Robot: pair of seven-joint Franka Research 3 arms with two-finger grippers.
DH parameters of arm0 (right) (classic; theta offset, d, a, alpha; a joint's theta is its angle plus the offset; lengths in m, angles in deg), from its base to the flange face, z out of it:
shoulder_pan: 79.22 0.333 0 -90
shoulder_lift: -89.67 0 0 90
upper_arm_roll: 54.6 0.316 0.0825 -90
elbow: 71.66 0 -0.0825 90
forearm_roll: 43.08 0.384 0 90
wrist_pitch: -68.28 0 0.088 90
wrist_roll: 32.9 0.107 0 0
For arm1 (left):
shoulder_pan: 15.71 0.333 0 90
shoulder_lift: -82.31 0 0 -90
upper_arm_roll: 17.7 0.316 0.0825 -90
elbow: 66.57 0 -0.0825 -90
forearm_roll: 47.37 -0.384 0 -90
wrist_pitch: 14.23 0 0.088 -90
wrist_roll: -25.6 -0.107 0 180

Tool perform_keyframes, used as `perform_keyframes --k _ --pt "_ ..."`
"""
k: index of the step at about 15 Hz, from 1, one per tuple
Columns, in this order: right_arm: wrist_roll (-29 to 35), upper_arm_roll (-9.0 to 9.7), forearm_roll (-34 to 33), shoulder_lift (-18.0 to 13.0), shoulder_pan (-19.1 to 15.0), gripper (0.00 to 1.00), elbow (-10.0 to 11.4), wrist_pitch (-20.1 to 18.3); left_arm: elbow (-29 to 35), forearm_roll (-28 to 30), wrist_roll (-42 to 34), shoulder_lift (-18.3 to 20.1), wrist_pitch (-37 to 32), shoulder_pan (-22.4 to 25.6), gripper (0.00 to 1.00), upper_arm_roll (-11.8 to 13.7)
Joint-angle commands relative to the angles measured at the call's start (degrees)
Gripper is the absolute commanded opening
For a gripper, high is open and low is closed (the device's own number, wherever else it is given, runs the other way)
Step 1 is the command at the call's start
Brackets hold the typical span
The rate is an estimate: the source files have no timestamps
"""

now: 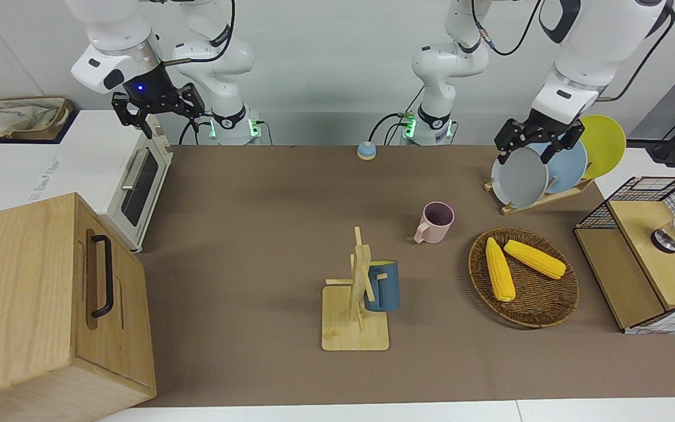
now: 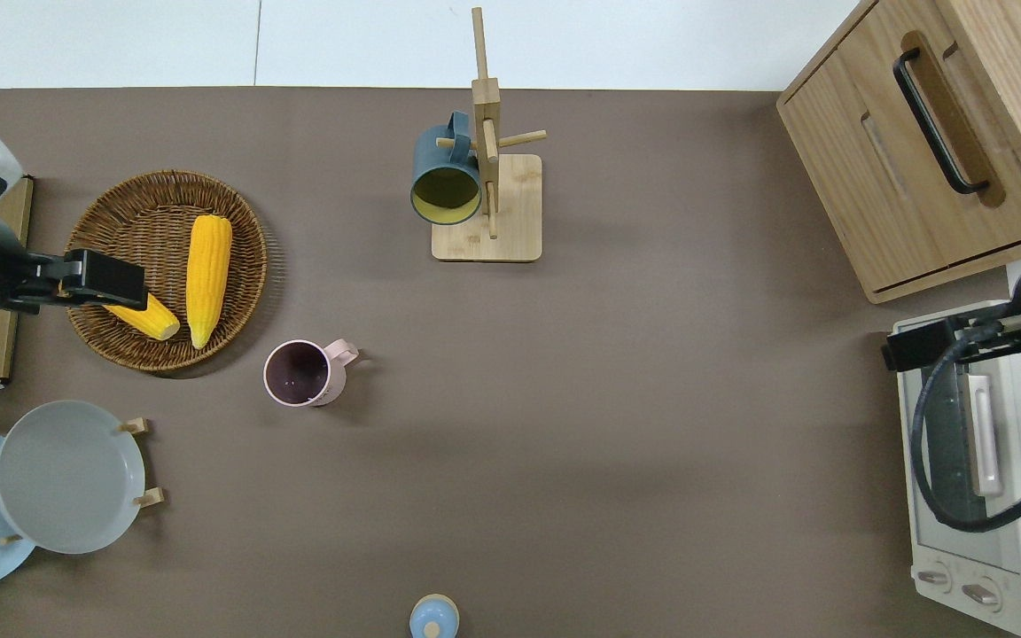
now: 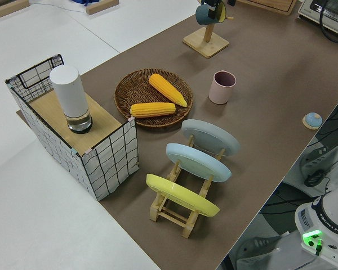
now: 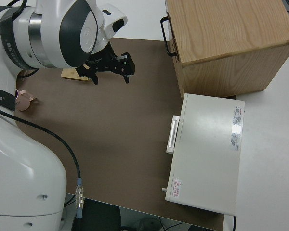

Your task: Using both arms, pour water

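Both arms are up in the air, nothing held. Right pincer (image 1: 157, 108) hangs in front of the toaster oven (image 1: 129, 176) at the right arm's end of the counter (image 1: 267, 234); fingers spread wide apart, empty, as the right side view shows (image 4: 110, 71). Left pincer (image 1: 539, 140) sits over the edge of the wicker basket (image 2: 112, 275) on the overhead view (image 2: 98, 282); in the front view its fingers stand apart w/ nothing between them.

Basket holds two corn cobs (image 1: 516, 266), lying side by side, close at one end. Pink mug (image 1: 434, 223) stands upright on the counter just beside the basket, toward the middle, handle pointing to the right arm's end; looks empty inside. Blue mug (image 1: 383, 287) hangs on the wooden mug tree (image 1: 358, 293), farther from the robots than the pink mug, mouth facing the robots.

Plate rack (image 3: 180, 208) w/ three plates on edge (grey, blue, yellow) is nearer the robots than the basket. White cylinder (image 3: 71, 98) stands upright on the wire-sided stand (image 3: 110, 163) at the left arm's end. Small blue knob-like thing (image 1: 366, 150) lies near the robots, mid counter. Wooden cabinet (image 1: 44, 305) w/ black handle is beside the oven, farther from the robots.
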State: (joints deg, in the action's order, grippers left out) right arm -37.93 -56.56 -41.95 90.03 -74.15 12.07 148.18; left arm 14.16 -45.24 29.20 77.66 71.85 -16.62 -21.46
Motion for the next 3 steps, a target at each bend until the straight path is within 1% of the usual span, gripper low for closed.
perform_keyframes --k 1,3 --pt "-0.86 -0.15 0.28 -0.1 0.02 0.985 0.11 0.35 1.63 1.13 0.8 1.23 0.31 -5.06 1.0 3.66" --pt "-0.86 -0.15 0.28 -0.1 0.02 0.985 0.11 0.35 1.63 1.3 0.36 1.14 0.32 -4.89 1.0 3.4"
